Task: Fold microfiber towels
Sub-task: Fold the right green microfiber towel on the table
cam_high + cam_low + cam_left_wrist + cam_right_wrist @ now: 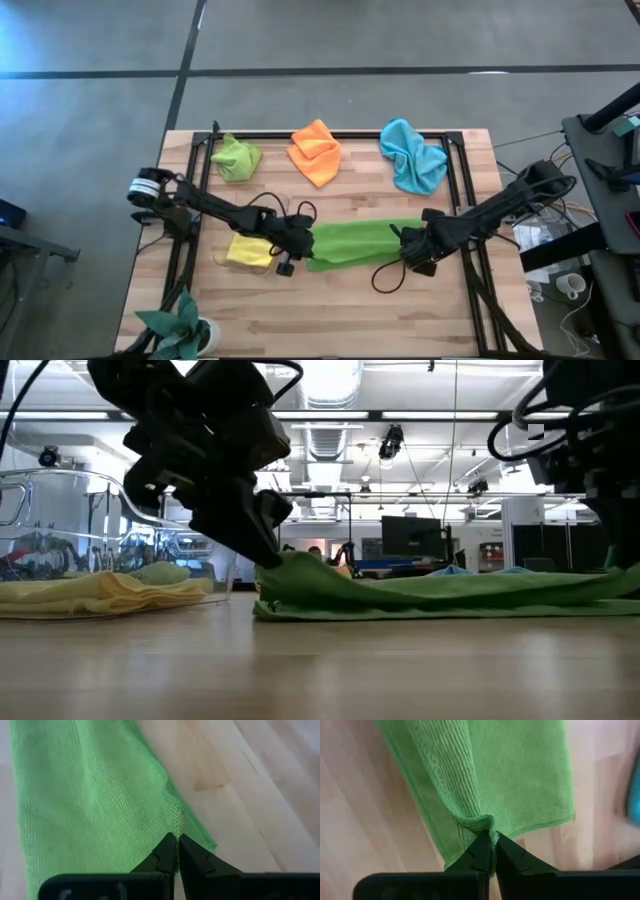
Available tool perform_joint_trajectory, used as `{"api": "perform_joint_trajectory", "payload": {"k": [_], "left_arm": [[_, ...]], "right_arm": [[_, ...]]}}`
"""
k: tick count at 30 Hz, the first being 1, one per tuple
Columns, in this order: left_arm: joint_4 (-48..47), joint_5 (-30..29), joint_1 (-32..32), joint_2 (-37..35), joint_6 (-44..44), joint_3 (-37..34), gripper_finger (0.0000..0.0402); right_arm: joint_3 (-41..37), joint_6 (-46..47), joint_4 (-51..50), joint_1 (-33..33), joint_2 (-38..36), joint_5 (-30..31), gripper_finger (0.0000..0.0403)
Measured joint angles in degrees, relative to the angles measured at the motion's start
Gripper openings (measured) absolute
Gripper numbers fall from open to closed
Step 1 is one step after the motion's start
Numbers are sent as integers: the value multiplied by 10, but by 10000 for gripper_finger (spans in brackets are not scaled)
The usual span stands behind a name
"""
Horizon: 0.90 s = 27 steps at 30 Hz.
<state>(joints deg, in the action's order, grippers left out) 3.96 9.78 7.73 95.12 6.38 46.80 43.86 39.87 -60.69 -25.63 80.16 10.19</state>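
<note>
A darker green towel lies stretched left to right in the middle of the table, folded lengthwise. My left gripper is shut on its left end. My right gripper is shut on its right end. A yellow towel lies folded just left of my left gripper. A lime green towel, an orange towel and a light blue towel lie bunched along the far edge. My left gripper pinches the towel's left end at its stitched edge between its two fingers, coming from the table's left and slanting down. That end is raised a little; so is the right end. My right gripper pinches a bunched fold at the towel's right end between its two fingers, several layers, coming from the table's right. The towel runs away from the fingers along the table, its lower layer flat on the wood.
A dark metal frame borders the table's left, far and right sides. A potted plant with pointed leaves stands at the near left corner. Bare wood lies along the near edge. Cables loop near my right gripper.
</note>
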Motion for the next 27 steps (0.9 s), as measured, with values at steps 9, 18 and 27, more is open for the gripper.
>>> {"api": "perform_joint_trajectory", "payload": {"k": [9,18,27], "left_arm": [[-15,48,9,-23,-46,10,66],[-19,44,6,-58,-46,13,145],[20,8,6,2,-76,14,148]], "right_arm": [[0,47,-37,0,-7,-27,110],[0,68,-54,2,-66,9,145],[-2,71,-30,2,-59,-10,148]]}}
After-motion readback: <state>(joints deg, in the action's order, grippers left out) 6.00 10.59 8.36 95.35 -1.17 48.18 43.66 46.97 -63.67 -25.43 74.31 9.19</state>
